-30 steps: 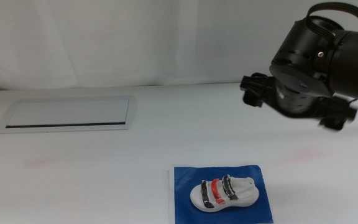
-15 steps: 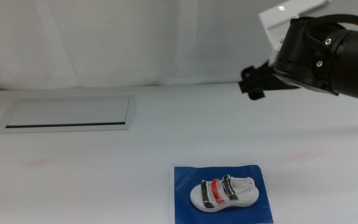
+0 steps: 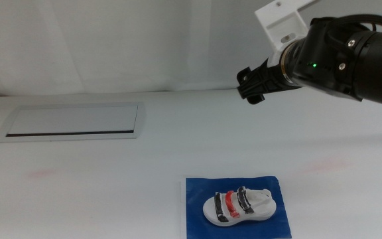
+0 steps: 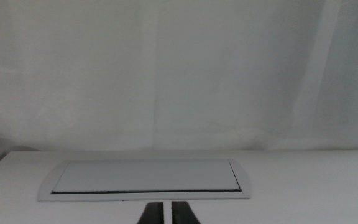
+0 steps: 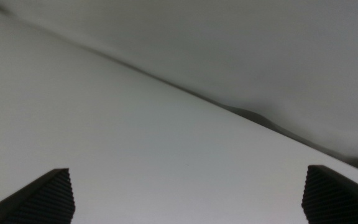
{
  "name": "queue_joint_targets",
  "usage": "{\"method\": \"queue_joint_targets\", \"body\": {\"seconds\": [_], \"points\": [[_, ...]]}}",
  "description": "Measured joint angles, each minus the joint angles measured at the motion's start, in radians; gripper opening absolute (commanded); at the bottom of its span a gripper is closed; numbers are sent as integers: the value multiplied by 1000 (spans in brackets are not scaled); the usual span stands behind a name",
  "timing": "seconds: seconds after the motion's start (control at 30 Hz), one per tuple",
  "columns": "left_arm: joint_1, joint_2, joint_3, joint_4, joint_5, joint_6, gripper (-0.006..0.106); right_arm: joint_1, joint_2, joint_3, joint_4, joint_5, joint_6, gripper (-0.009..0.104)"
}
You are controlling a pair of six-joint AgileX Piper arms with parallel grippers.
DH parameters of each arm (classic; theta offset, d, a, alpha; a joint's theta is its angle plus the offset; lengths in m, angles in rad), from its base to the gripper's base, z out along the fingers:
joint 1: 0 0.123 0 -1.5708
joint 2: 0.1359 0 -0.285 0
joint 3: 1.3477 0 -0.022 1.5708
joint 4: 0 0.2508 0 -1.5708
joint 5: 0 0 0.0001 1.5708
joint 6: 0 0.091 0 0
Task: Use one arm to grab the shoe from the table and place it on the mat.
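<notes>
The shoe [image 3: 237,205] is lying on the mat [image 3: 197,189], looking light, with a stiff sole best pinched across; the right pincer [image 5: 185,199] is hanging spread and empty, the left pincer [image 4: 168,214] waiting pressed together

Middle view looks forward and down over worktop [image 3: 144,146]; left wrist view low, sharing grey-framed panel [image 3: 71,122].
</notes>
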Motion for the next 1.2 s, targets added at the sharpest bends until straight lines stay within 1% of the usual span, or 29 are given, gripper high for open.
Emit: {"method": "queue_joint_targets", "body": {"seconds": [0.07,0.13,0.2,0.23,0.27,0.37,0.47,0.5,0.63,0.8,0.93,1.03,1.2], "points": [[0,0,0,0,0,0,-2,-19,0,0,53,-37,-93,103],[0,0,0,0,0,0,-2,-48,-4,0,128,-72,-190,103],[0,0,0,0,0,0,-2,-85,-13,0,235,-102,-285,103],[0,0,0,0,0,0,-2,-101,-22,0,270,-109,-309,103],[0,0,0,0,0,0,-2,-152,-44,0,335,-124,-343,103],[0,0,0,0,0,0,-2,-243,-83,0,397,-128,-359,103],[0,0,0,0,0,0,-2,-338,-126,8,427,-133,-366,103],[0,0,0,0,0,0,-2,-424,-171,34,448,-149,-390,103],[0,0,0,0,0,0,-2,-572,-272,126,504,-209,-462,103],[0,0,0,0,0,0,-2,-720,-455,318,526,-330,-495,103],[0,0,0,0,0,0,-2,-788,-638,516,535,-460,-501,103],[0,0,0,0,0,0,-2,-800,-779,666,550,-529,-501,103],[0,0,0,0,0,0,-2,-800,-1014,885,562,-559,-501,103]]}}
